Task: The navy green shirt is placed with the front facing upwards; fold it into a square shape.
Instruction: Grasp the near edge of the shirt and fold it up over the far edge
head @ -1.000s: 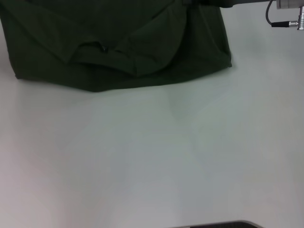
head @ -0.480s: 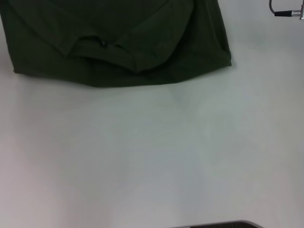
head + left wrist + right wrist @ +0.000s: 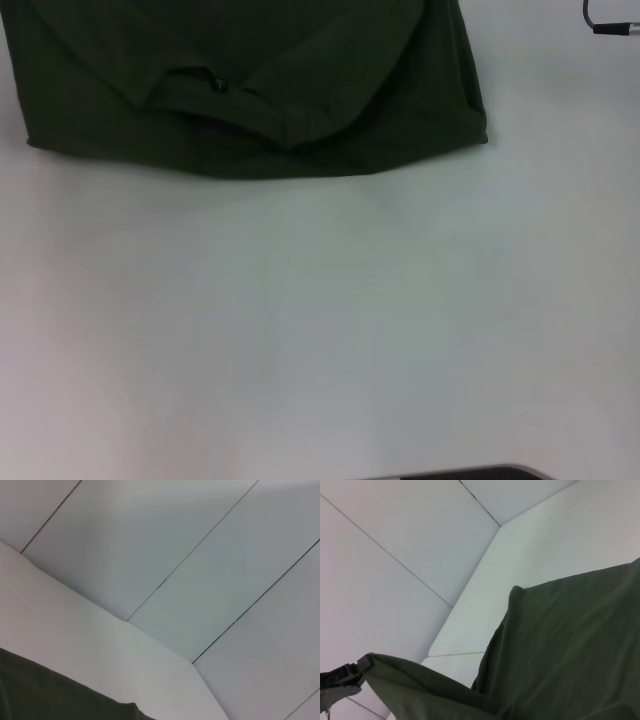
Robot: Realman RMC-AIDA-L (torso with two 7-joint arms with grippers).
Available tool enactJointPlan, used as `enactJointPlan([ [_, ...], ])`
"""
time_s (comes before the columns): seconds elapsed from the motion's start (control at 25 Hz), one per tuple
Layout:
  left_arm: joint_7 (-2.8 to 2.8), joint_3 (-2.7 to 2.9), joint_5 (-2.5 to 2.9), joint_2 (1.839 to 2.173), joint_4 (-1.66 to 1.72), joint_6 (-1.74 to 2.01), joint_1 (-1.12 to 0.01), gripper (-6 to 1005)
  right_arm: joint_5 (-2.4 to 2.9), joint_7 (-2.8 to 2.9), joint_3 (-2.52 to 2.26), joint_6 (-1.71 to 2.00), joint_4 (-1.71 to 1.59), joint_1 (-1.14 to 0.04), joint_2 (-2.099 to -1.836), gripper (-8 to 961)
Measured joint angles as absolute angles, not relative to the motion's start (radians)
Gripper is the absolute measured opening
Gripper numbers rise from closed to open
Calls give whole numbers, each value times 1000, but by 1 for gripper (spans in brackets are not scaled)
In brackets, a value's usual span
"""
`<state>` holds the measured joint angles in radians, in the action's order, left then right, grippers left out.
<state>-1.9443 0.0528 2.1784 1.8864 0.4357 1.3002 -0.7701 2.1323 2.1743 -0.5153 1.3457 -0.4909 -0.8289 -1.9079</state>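
The navy green shirt [image 3: 250, 80] lies across the far part of the white table [image 3: 320, 320], cut off by the head view's top edge. Its collar with a small dark label [image 3: 218, 85] faces up, and a curved fold lies over the cloth beside it. In the right wrist view the shirt [image 3: 570, 650] fills the lower right, and a raised flap of it runs to a dark gripper [image 3: 337, 679], the left one seen farther off, shut on the cloth's tip. The left wrist view shows only a strip of the shirt [image 3: 50, 695]. My right gripper's fingers are out of view.
A black cable [image 3: 612, 24] of the right arm shows at the head view's top right corner. Pale wall panels [image 3: 200, 555] stand behind the table's far edge. A dark rim [image 3: 470, 473] sits at the near bottom edge.
The shirt's near edge has crept slightly away from me and flattened. The right arm's cable and metal end have drifted up and right, almost out of the head view.
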Motion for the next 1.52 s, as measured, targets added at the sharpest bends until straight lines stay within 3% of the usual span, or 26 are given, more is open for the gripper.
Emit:
enactJointPlan([
  [0.36,-1945,54,2178,1890,421,1294,-775,33,2132,2171,-515,1336,-482,-827,-1904,12],
  [0.8,-1941,52,2178,1908,410,1265,-776,33,2132,2166,-524,1284,-460,-827,-1917,16],
  [1.04,-1934,51,2103,1970,434,1172,-765,34,2132,2174,-524,1223,-449,-838,-1927,19],
  [1.36,-1924,53,2092,1982,426,1121,-763,225,2130,2177,-522,1144,-452,-855,-1951,213],
  [1.52,-1913,51,2048,1984,426,1103,-754,409,2096,2171,-522,1128,-456,-848,-1952,360],
])
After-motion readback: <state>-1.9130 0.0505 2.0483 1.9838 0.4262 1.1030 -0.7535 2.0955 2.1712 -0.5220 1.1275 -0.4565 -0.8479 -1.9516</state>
